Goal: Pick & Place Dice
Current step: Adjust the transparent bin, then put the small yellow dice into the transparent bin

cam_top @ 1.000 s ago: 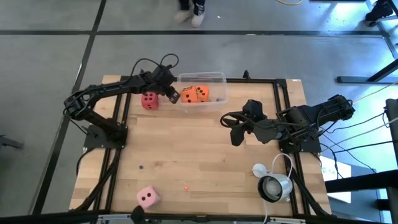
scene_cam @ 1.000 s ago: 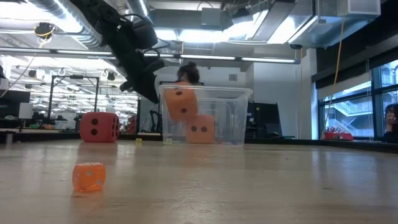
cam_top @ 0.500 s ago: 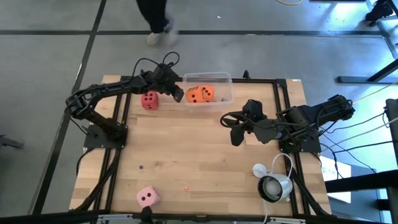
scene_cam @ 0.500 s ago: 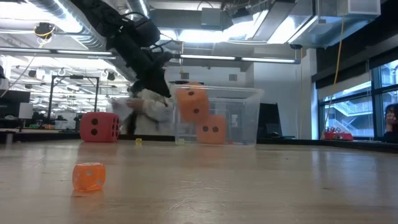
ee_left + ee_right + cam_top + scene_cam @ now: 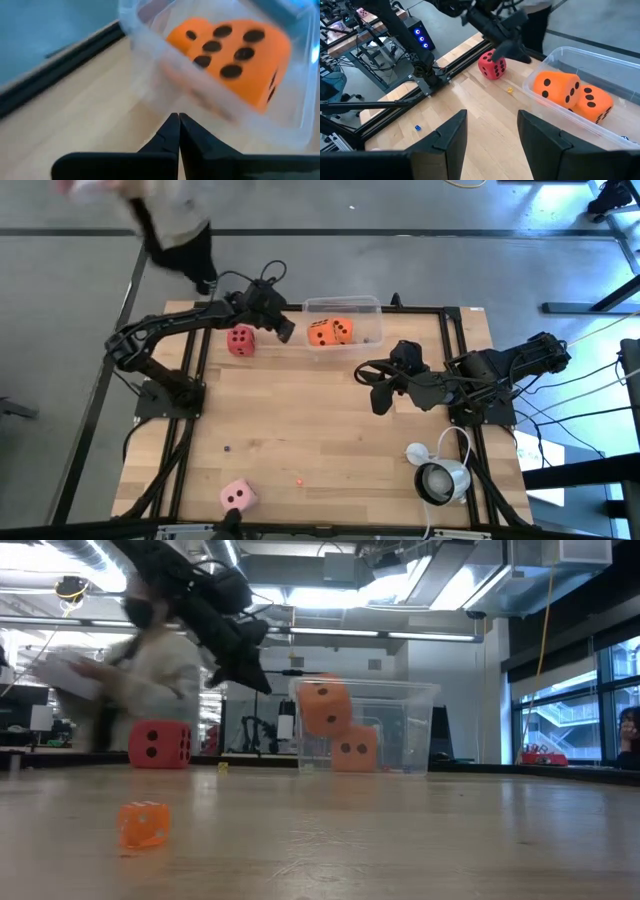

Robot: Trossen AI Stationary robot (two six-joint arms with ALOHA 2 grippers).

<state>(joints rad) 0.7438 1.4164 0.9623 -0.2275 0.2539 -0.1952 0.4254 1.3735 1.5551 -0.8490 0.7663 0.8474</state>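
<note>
Two orange dice (image 5: 331,332) lie in a clear plastic bin (image 5: 370,308) at the table's far edge; in the low view one die (image 5: 324,705) leans on top of the other (image 5: 354,749). My left gripper (image 5: 288,333) is shut, its tips at the bin's left wall (image 5: 150,75). The red die (image 5: 240,340) rests on the table left of that gripper. The pale pink die (image 5: 237,497) sits by the near edge. My right gripper (image 5: 492,140) hangs open above the table's right middle with nothing between its fingers. My left gripper points its shut fingertips (image 5: 178,120) slanting down from the left at the bin's left wall (image 5: 165,95). The high view shows a narrow gap there, the wrist view none: whether they touch I cannot tell.
A person (image 5: 170,220) walks past beyond the table's far left corner. A round silver object with a white cable (image 5: 440,480) lies at the near right. A tiny orange cube (image 5: 143,823) sits on the wood near the low camera. Black rails (image 5: 195,380) run along the table's sides.
The bin with both orange dice has slid along the far edge toward the table's right edge, ahead of my shut left gripper's tips, and the upper die has shifted with it. The person has walked leftward behind the table.
</note>
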